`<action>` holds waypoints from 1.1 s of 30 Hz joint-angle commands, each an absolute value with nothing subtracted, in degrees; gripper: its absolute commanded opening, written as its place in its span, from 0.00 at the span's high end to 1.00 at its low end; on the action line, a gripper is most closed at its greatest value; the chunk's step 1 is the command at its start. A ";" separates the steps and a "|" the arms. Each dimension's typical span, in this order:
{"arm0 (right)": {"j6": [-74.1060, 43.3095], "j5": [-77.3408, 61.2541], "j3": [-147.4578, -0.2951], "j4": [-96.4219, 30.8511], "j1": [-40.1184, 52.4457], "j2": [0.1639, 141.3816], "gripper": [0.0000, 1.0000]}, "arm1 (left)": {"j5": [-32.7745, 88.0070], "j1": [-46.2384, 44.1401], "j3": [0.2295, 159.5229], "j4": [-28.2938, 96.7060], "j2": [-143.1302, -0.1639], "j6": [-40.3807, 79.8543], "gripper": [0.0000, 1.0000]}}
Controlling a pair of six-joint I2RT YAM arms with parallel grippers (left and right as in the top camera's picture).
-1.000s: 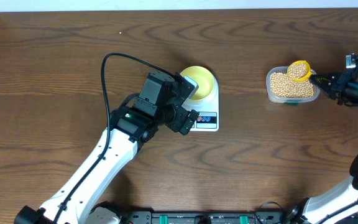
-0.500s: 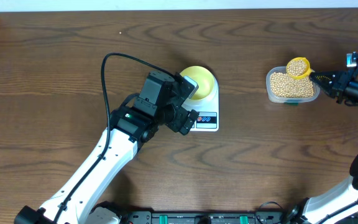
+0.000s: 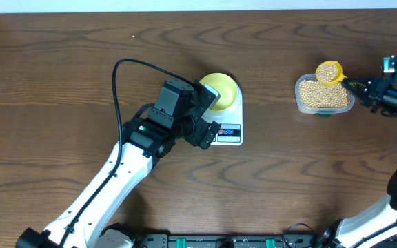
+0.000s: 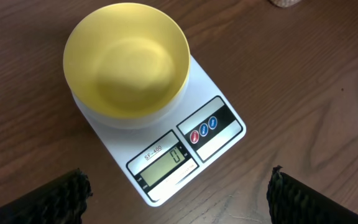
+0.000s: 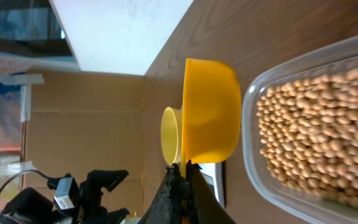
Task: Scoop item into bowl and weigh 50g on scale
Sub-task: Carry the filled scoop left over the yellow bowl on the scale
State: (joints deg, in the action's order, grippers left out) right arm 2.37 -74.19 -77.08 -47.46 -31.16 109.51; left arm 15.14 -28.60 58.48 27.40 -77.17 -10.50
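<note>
The pale yellow bowl (image 3: 222,87) sits empty on the white scale (image 3: 230,133), whose display (image 4: 165,160) reads 0. My left gripper (image 3: 211,114) hovers just left of the scale, wide open with nothing between its fingers (image 4: 67,193). At the right, tan beans (image 3: 321,96) fill a clear tub (image 3: 300,103). My right gripper (image 3: 355,87) is shut on the handle of a bright yellow scoop (image 3: 329,71), which is loaded with beans and held above the tub's far edge. The right wrist view shows the scoop (image 5: 211,112) beside the beans (image 5: 316,130), with the bowl (image 5: 171,134) far behind.
A black cable (image 3: 126,69) loops from the left arm over the table. The table's far edge (image 3: 198,9) borders a white surface. Bare wood lies between the scale and the tub.
The right gripper has lifted the bean-filled scoop slightly, toward the tub's far edge. The left arm, bowl and scale have not moved.
</note>
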 commanded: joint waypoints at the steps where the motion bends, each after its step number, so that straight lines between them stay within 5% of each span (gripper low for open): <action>1: 3.49 -77.12 -76.71 -47.27 -29.06 110.06 0.99 | 15.84 -28.36 58.02 27.57 -77.49 -10.37 0.07; 33: -9.43 -76.84 -76.71 -31.35 -9.96 110.06 0.99 | 15.84 -28.36 58.02 27.57 -77.49 -10.37 0.07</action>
State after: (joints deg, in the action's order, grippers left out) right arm -7.94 -75.00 -77.03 -31.90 -11.99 109.58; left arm 15.14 -28.60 58.48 27.40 -77.17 -10.50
